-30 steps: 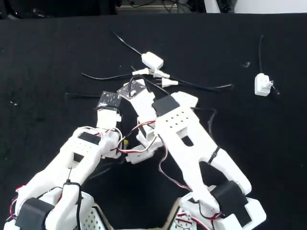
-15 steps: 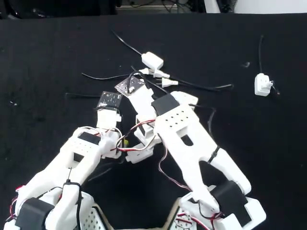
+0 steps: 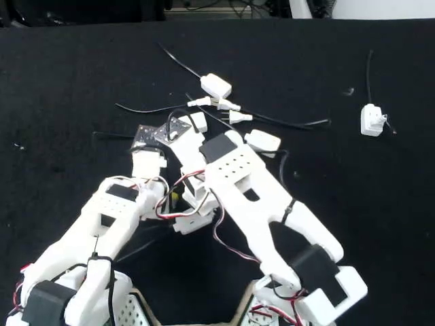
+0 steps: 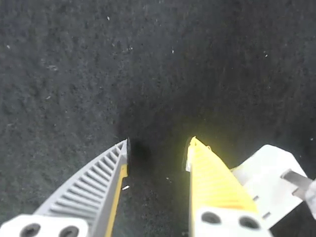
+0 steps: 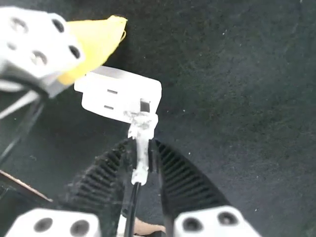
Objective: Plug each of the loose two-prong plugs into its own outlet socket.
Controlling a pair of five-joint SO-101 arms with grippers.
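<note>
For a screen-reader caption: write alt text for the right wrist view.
The right gripper pinches a white plug, its tip against a white outlet block on black cloth. The other arm's yellow finger sits beside the block.

White plug, white socket block, black table

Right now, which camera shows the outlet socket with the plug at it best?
Right wrist view: the outlet socket faces it, slots plain, with the plug at its edge. Left wrist view catches one white corner; high view, a small block beside the arm.
</note>
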